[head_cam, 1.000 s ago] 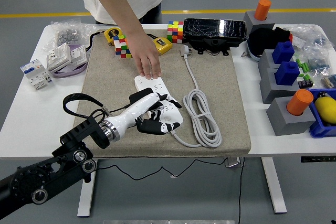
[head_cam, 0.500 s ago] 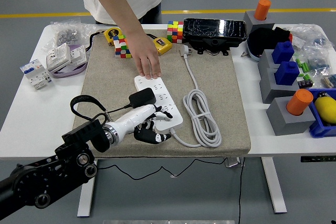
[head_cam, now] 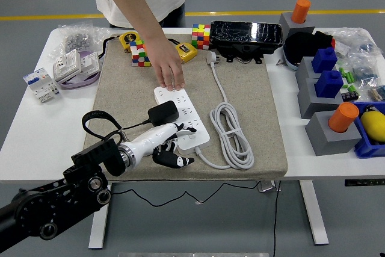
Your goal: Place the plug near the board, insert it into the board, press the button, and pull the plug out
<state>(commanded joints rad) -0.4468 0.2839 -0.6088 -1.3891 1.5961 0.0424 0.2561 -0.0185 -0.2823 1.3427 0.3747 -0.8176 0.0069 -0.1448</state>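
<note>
Since the earlier frames the left hand (head_cam: 170, 147) has drawn back toward the near edge of the grey mat (head_cam: 252, 94), leaving the plug (head_cam: 162, 112) seated in the board (head_cam: 183, 115); it was over the board's near end and now sits lower, its upper finger still reaching over that end. Its fingers (head_cam: 180, 161) are loosely curled downward and hold nothing; whether the fingertips touch the mat cannot be told. The plug, a black adapter block, stands on the left half of the white board, with its black cable (head_cam: 99, 118) looping away to the left across the mat. The board's long axis runs diagonally, from far-left to near-right. The plug lies just beyond the hand and slightly to its left, so a short reach away from the robot would bring the fingers back over it. A person's hand (head_cam: 170, 76) rests flat on the board's far end, apparently steadying it. The board's own white cord (head_cam: 231, 133) lies coiled to the right on the mat. The right hand is not in view, so the left is the only one placed to act. Judgement: insertion appears done; pressing the button and pulling the plug out remain. The button cannot be made out at this size.
</note>
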